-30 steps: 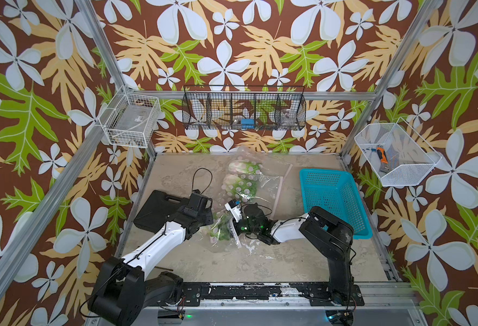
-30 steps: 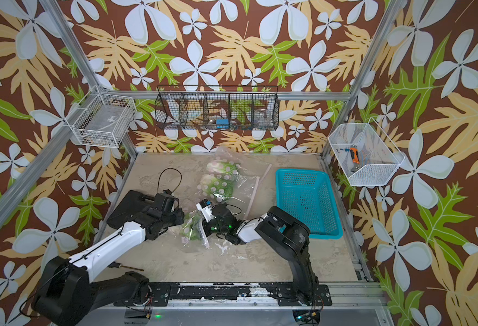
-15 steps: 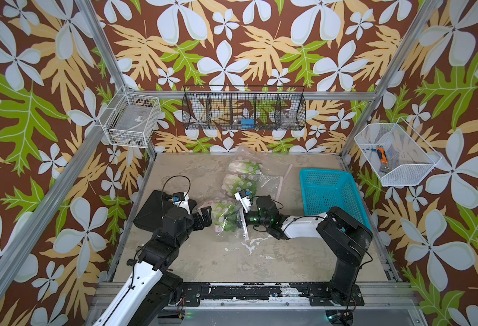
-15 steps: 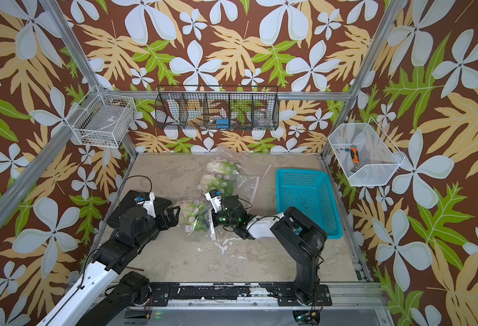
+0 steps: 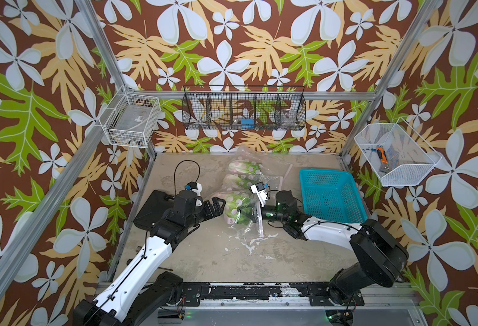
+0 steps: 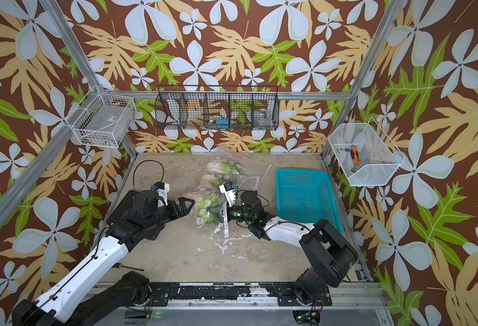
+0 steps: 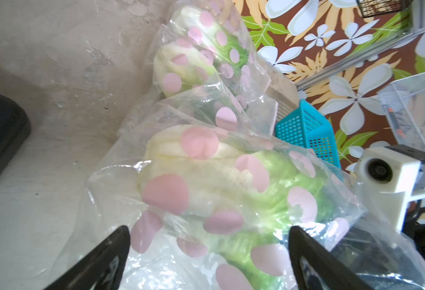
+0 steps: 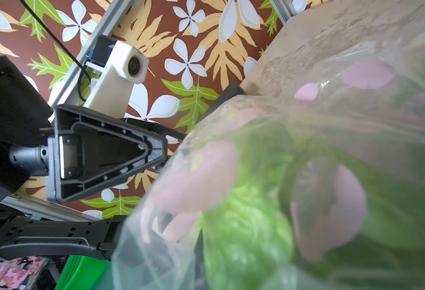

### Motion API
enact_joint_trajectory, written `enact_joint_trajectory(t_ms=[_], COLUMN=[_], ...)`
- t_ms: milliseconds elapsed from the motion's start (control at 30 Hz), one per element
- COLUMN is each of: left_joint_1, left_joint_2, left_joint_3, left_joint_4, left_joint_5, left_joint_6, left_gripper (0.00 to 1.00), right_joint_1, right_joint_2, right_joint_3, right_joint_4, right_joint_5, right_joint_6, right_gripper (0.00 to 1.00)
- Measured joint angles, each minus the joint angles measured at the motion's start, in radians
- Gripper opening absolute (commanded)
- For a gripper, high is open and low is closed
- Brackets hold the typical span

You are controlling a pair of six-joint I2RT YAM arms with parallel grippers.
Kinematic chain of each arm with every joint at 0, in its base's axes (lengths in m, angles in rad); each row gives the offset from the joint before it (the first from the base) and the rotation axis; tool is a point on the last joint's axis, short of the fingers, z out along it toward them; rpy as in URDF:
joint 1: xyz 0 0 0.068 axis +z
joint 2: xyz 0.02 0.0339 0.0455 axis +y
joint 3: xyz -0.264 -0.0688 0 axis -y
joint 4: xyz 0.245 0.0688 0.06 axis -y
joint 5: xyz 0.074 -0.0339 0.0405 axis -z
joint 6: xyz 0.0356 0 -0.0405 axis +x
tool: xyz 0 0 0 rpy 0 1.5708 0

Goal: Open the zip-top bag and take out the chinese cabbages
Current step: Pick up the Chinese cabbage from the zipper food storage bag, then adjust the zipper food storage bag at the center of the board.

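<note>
1. Bag, clear with pink dots, lies in the middle of the table, stretching from the back wall towards the arms.
2. Cabbages, three of them, sit in a row inside the bag.
3. The nearest cabbage lies with its white base towards the left arm and its green leaves towards the right one.
4. The left claw stands wide open just beside the bag at that cabbage. In the left wrist view its fingers flank the plastic over it. Contact cannot be told.
5. The right claw is closed on the bag's edge by the white zip strip. Plastic hides its tips.
6. In both top views the two claws face each other across the bag's near end.
7. In the right wrist view blurred plastic and green leaf fill most of the picture.
8. Whether the zip is open cannot be told.
9. A blue basket stands right of the bag, apart from it, beside the right arm.
</note>
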Motion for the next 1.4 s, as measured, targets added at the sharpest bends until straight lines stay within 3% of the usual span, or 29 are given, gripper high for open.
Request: enact_joint_trajectory(t_ms=[433,733,933,1400], left_joint_1=[0.007,0.078,0.084,0.095], left_joint_2=[-0.077,-0.057,-0.044,-0.006], left_joint_3=[-0.106,-0.231,-0.237,-0.297], left_joint_4=[0.077,0.321,0.454,0.498], left_joint_5=[0.080,0.192,0.199,0.214], left_joint_6=[-0.061,-0.256,-0.323,-0.365], left_gripper=[1.00,1.00,0.93,0.93], right_joint_1=[-0.096,-0.097,-0.098,-0.098], right_joint_2=[-0.137,-0.159,-0.148,-0.149], right_joint_3=[-0.029,-0.022,-0.016,0.010], right_joint_4=[-0.122,-0.164,-0.191,-0.208], right_joint_5=[0.064,0.052,0.023,0.001], right_joint_6=[-0.069,-0.088,-0.090,-0.084], right_gripper=[0.00,0.00,0.00,0.00])
